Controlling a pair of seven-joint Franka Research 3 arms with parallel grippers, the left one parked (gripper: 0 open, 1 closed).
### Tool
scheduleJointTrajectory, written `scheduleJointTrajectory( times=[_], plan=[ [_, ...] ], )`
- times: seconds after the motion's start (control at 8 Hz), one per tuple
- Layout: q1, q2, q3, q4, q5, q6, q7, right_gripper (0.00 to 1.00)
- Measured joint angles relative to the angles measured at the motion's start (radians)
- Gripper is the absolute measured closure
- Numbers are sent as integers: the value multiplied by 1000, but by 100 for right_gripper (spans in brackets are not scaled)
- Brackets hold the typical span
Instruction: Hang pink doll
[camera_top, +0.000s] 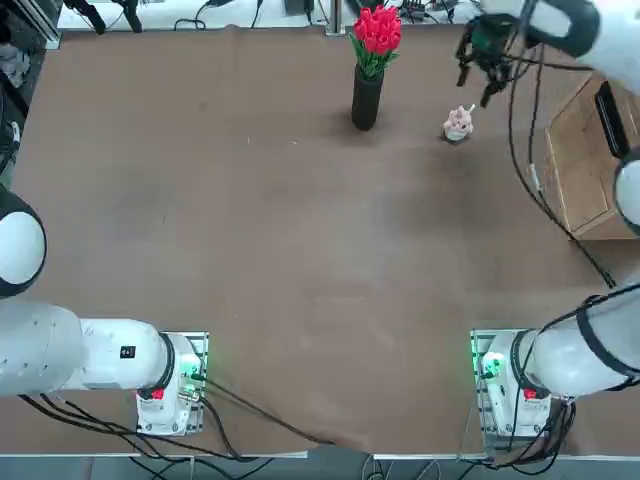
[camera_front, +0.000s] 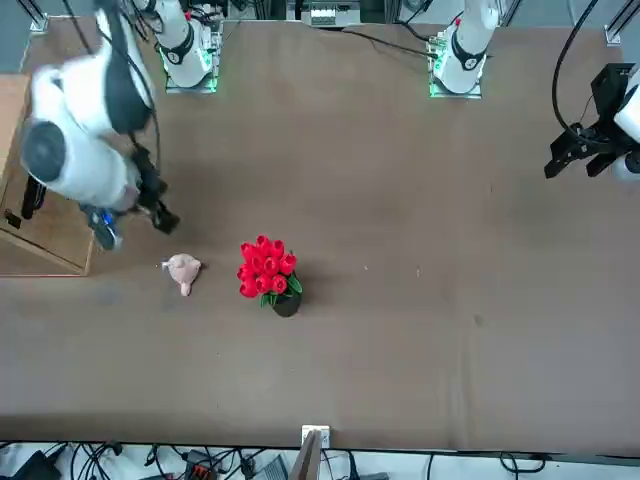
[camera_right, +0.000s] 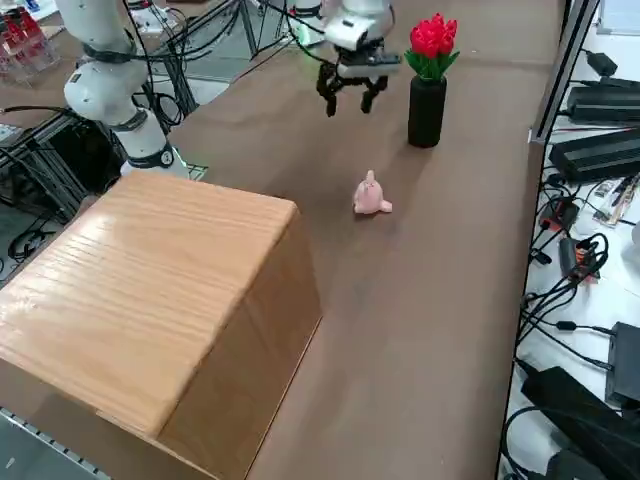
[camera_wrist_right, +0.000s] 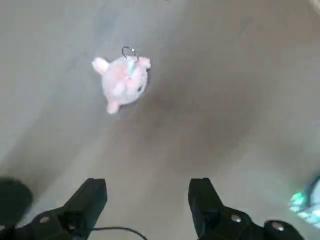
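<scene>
Over on the far side of the table (camera_top: 250, 260), left to right, the tulip vase (camera_top: 367, 98) is standing, the pink doll (camera_top: 458, 124) is lying just right of it, and the right gripper (camera_top: 487, 72) is hovering above and slightly beyond, fingers spread wide, gripping nothing. Doll's metal ring (camera_wrist_right: 128, 51) is pointing away from the fingers.

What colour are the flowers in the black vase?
The tulips are bright red, with green leaves; the right side view shows them best.

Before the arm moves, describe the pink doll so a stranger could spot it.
On the brown table, find the black vase of red tulips. The tiny pale pink soft doll lies beside it, toward the wooden box, below the open right gripper; much smaller, with a metal ring.
</scene>
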Motion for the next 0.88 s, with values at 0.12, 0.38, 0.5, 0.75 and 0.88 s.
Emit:
scheduleJointTrajectory(
  times=[0.12,0.38,0.5,0.75,0.88],
  plan=[
    [7,44,0,-1,0,46,85,0],
    [2,85,-12,-7,0,111,196,0],
    [-6,97,-17,-12,0,132,244,0],
    [-12,116,-19,-43,0,202,317,0],
    [-10,122,-19,-79,0,264,349,0]
  ],
)
